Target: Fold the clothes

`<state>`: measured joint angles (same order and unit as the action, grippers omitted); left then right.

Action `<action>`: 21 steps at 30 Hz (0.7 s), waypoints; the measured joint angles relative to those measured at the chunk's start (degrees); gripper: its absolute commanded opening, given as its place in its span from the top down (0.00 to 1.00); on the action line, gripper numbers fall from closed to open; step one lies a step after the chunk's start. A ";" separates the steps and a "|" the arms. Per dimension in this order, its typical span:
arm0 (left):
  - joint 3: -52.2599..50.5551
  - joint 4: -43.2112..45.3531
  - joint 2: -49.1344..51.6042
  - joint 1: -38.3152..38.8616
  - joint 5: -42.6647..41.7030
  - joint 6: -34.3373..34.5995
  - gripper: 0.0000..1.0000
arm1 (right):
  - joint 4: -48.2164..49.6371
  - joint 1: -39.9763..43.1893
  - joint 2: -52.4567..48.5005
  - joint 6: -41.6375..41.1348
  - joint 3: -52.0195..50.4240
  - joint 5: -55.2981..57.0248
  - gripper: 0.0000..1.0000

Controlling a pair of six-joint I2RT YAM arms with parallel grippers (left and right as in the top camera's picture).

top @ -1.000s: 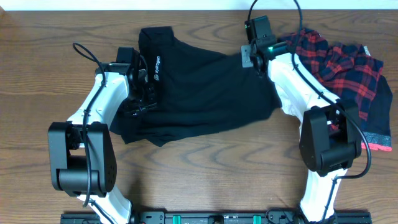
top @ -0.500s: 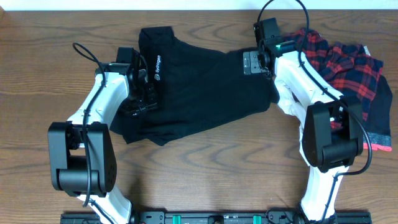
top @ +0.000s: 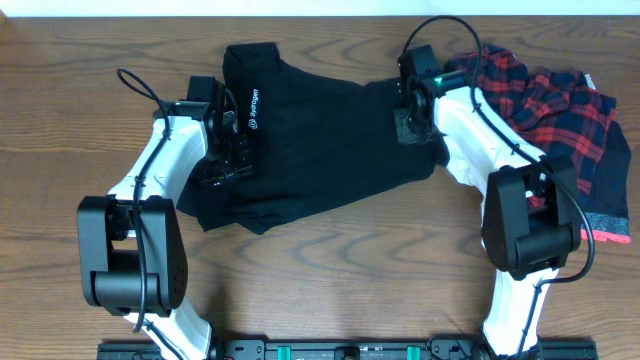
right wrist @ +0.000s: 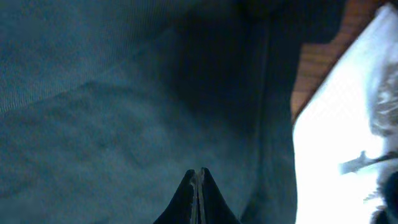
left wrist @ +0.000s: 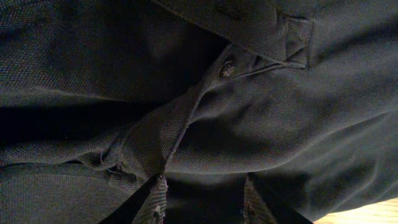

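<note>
The clothes lie across the far half of the table. A black collared shirt point(top: 320, 140) with a small white logo point(top: 252, 110) is spread in the middle. My left gripper point(top: 225, 170) is dug into its bunched left side. In the left wrist view the gripper point(left wrist: 205, 199) has its fingers point(left wrist: 155, 202) partly apart around a thick fold of the black shirt point(left wrist: 261, 124), near a button point(left wrist: 227, 68). My right gripper point(top: 412, 125) sits on the shirt's right edge. Seen from the right wrist, that gripper point(right wrist: 199, 173) is shut tip to tip against the fabric point(right wrist: 112, 106), with nothing seen between.
A red-and-navy plaid garment point(top: 545, 100) lies crumpled at the back right, beside and under my right arm, with a dark piece with a pink hem point(top: 612, 232) at its near edge. The wooden table point(top: 330, 270) shows in front of the shirt.
My right gripper moved toward the table's near side along the shirt's far right edge, then down onto the cloth. The shirt's lower right part has drawn in. The left arm has not moved.
</note>
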<state>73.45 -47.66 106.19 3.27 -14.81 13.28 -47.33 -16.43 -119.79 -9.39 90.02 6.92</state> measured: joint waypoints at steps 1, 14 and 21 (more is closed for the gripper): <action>0.00 0.00 0.00 0.00 0.00 0.00 0.58 | 0.44 0.00 0.02 0.00 -0.72 -0.02 0.99; 0.00 0.00 0.00 0.00 0.00 0.00 0.58 | 5.79 0.04 3.28 -0.46 -13.38 -1.01 0.99; 0.00 0.09 0.00 0.00 0.00 0.00 0.58 | -6.34 0.07 4.46 -2.36 -14.73 -4.70 0.99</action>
<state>73.45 -47.57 106.19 3.27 -14.81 13.28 -53.67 -16.36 -115.33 -11.75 75.29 2.22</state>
